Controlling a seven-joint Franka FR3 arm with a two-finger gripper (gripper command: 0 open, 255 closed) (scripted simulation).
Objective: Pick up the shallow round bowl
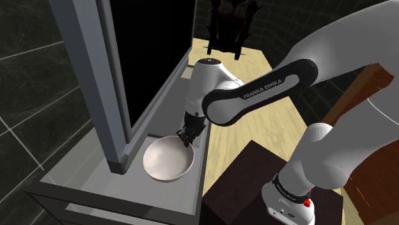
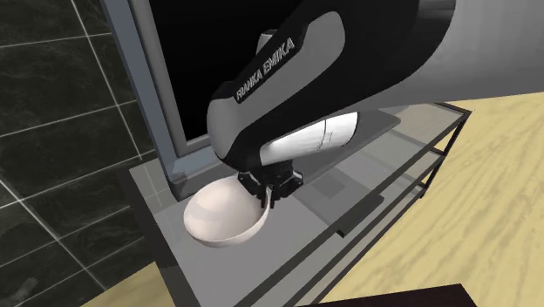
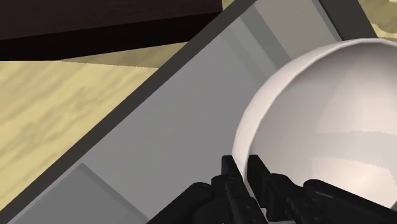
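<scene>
Nearest of all, the two black fingers [image 3: 230,173] of the gripper [image 3: 242,169] stand narrow and pinch the rim of the shallow round bowl [image 3: 318,121], one finger outside the wall and one inside.

The bowl is plain white, smooth and faintly glossy, with a thin lip and a wide, gently curved hollow. It sits at the top shelf [image 1: 83,186] of a grey rack, near the foot of a grey-framed black screen [image 1: 96,77], like a television. I cannot tell whether its base touches the shelf.

It looks stiff, light and slippery, and probably breakable. The body seems too broad to span, so the rim is the sensible hold, though a one-sided pinch may let it pivot.

Beyond the rack lie pale wood-grain floor [image 1: 256,121] and dark tiled wall [image 1: 32,96].
</scene>
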